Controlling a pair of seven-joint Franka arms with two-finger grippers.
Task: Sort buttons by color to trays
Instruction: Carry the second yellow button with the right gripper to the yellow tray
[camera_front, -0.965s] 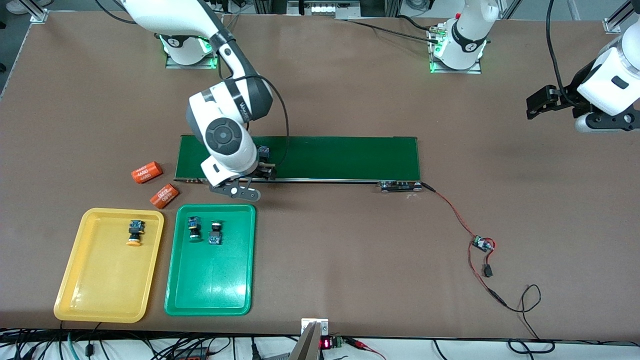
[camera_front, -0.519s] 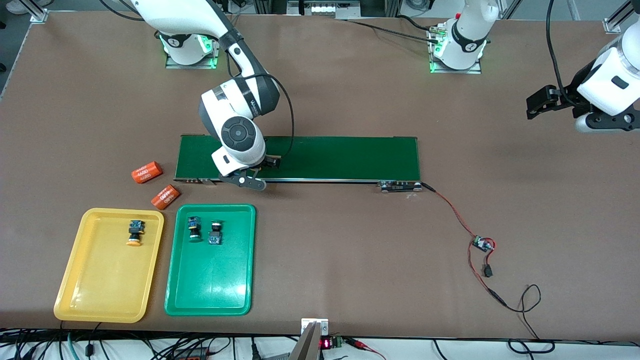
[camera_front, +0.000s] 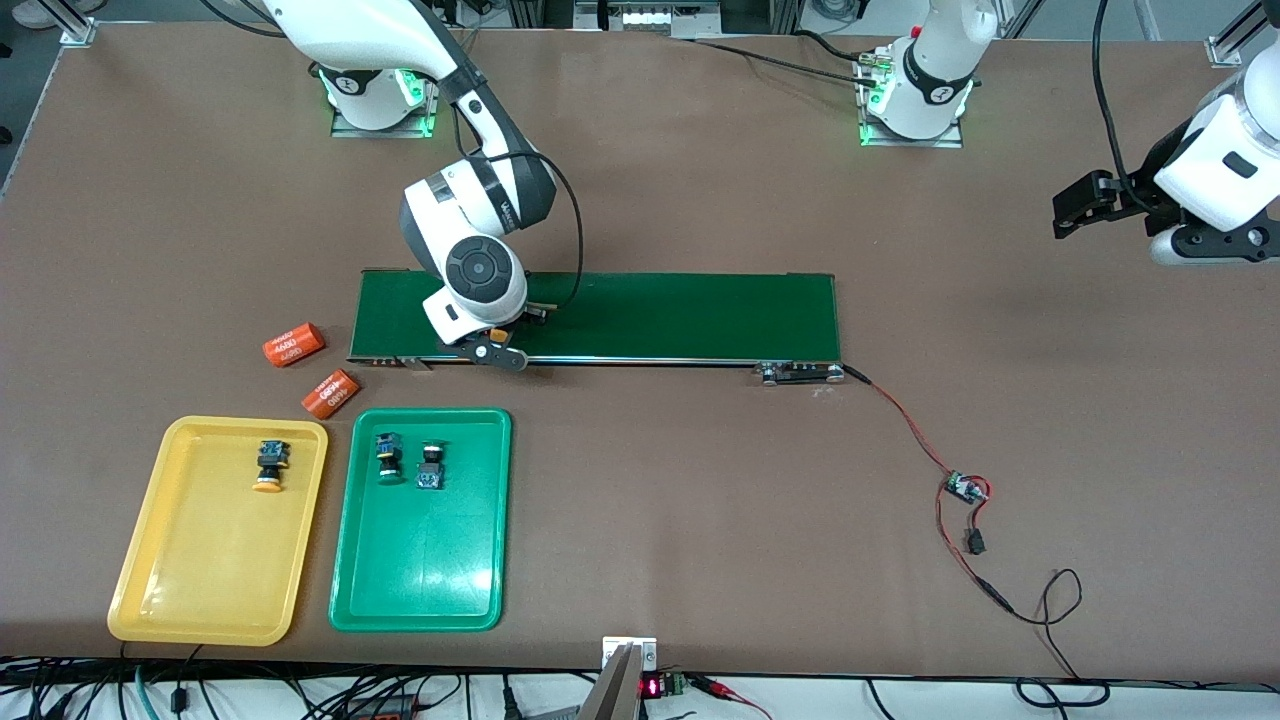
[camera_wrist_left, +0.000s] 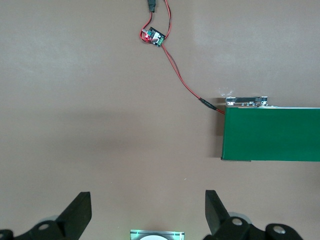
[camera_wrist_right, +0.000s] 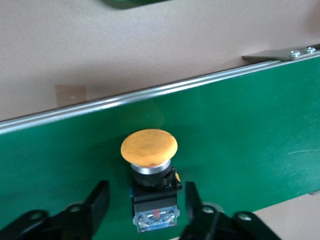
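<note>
Reading the front view as a clock face, the yellow tray lies at about 8 o'clock. It holds one button with a yellow-orange cap and a black-and-blue body, lying on its side near the tray's 12 o'clock rim. Two orange cylinders with white printing lie on the table at 12 o'clock from this tray.

The green tray is just beside the yellow one, on its 3 o'clock side. Two green-capped buttons lie side by side near its 12 o'clock rim.

At 12 o'clock from the green tray, the right gripper is low over the dark green conveyor belt. The fourth button lies on the belt there — a round yellow-orange cap, a silver ring and a black body with a blue end. The fingers stand on both sides of the body, about half open. One is almost touching and the other is a little apart, so nothing is gripped yet.

A small circuit board with red wires lies at about 4 o'clock.

The left gripper waits at 2 o'clock over bare table, fully open and empty.

Compared with one second ago, the right wrist has moved toward 1 o'clock — the button was visible beside the hand then, and now the hand covers most of it in the front view. The trays, cylinders and left arm have not changed.
</note>
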